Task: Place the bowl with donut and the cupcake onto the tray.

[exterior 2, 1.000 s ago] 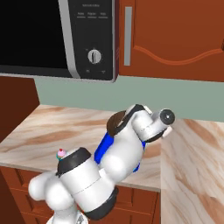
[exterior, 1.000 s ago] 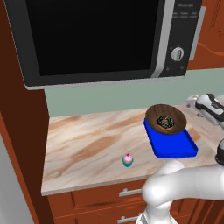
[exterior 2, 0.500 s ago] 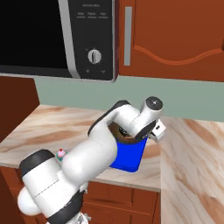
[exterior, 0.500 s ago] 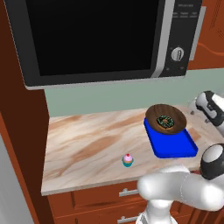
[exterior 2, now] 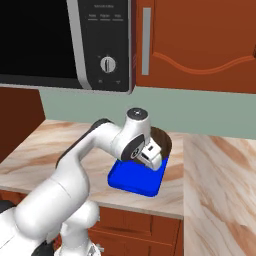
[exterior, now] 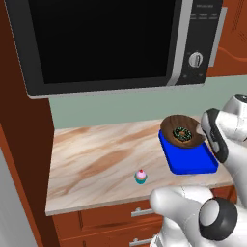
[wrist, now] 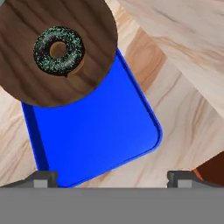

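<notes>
Now the tray (exterior: 189, 158) lies on the counter (exterior: 96, 159) w/ its long axis running front to back, short end at the counter's front edge. Bowl (exterior: 179, 130) sits over the tray's far end, overhanging the rim; donut (wrist: 58, 49) lies flat inside it. Cupcake (exterior: 140, 176) stands upright on the counter, well left of the tray, near the front edge. Gripper (wrist: 111, 177) hangs above the tray, fingers wide apart, holding nothing.

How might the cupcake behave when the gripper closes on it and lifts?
The cupcake looks tiny and top-heavy with its cherry, so it probably tips easily. Its pink frosting would likely smear if squeezed. It stands alone on the counter, so a nudge may slide it.
</notes>
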